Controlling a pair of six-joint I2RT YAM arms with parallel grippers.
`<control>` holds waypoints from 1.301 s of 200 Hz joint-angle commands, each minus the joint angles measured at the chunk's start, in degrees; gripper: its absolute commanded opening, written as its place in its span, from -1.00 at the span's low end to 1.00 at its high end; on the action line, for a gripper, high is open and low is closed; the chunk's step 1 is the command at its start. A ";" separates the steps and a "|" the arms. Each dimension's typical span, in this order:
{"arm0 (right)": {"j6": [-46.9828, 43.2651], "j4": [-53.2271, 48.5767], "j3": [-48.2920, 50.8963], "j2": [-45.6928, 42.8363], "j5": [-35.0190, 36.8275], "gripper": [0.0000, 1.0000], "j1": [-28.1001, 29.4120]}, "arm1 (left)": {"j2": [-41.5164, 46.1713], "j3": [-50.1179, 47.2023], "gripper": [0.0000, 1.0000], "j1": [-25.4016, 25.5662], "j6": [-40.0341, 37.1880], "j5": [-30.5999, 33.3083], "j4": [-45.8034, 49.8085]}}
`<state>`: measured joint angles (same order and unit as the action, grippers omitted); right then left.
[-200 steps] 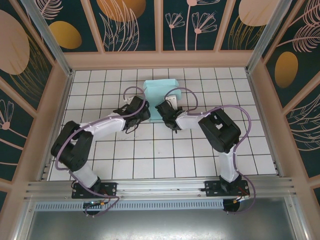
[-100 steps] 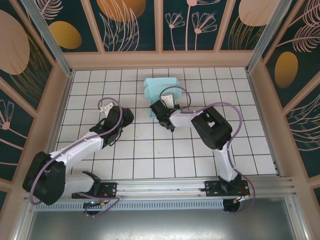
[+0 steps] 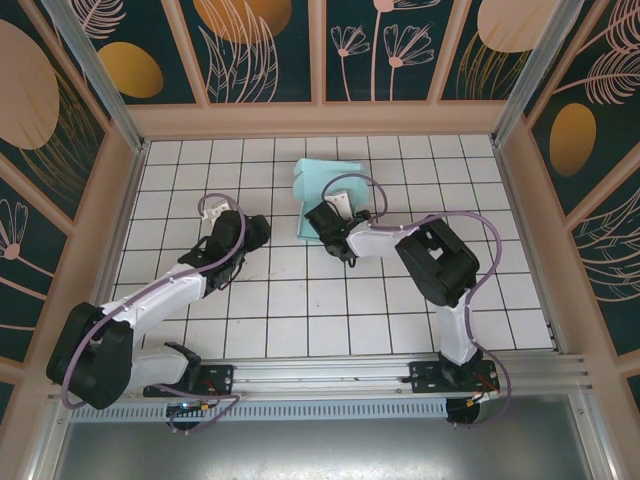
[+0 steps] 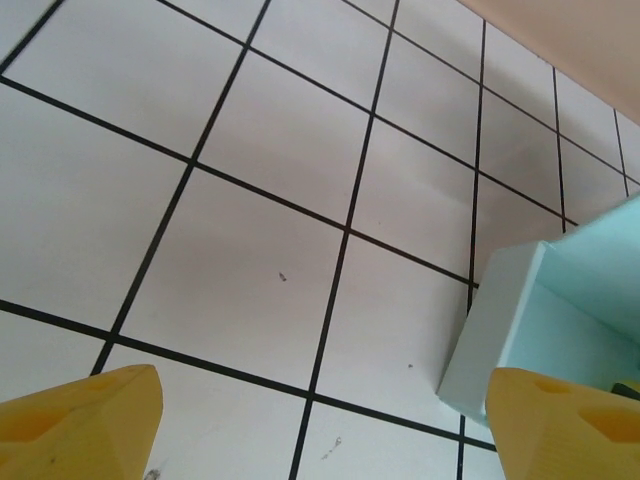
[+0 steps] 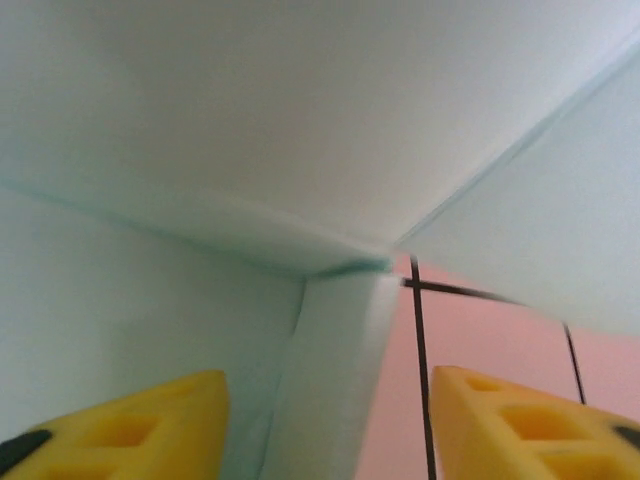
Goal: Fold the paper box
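Note:
The paper box (image 3: 325, 185) is pale mint-blue card, partly folded, lying on the white tiled floor at the back middle. My right gripper (image 3: 320, 218) is at the box's near edge. In the right wrist view its yellow fingers (image 5: 130, 425) stand apart, open, on either side of an upright box wall (image 5: 335, 370), with a gap on the right side. My left gripper (image 3: 255, 232) hovers left of the box, about one tile away. Its jaws (image 4: 320, 430) are wide open over bare tiles, and the box's corner (image 4: 500, 330) shows at the right.
Peach wooden walls (image 3: 320, 120) with dark patterned panels enclose the tiled floor (image 3: 330, 310) on three sides. An aluminium rail (image 3: 320, 375) with both arm bases runs along the near edge. Open tiles lie in front of and beside the box.
My left arm has drawn back leftward from the box with its jaws widening. My right gripper has gone from shut to open at the box's near edge, and the box sits slightly turned.

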<state>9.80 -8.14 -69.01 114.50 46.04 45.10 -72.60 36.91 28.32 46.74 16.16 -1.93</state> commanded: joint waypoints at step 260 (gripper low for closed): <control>-4.76 12.08 14.92 -32.72 -62.15 0.37 -30.50 | -20.20 11.08 0.83 2.42 -6.80 -22.05 -13.43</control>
<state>13.15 6.59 -49.32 80.88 -3.33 18.94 -98.52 46.48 31.86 44.91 -14.41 -20.67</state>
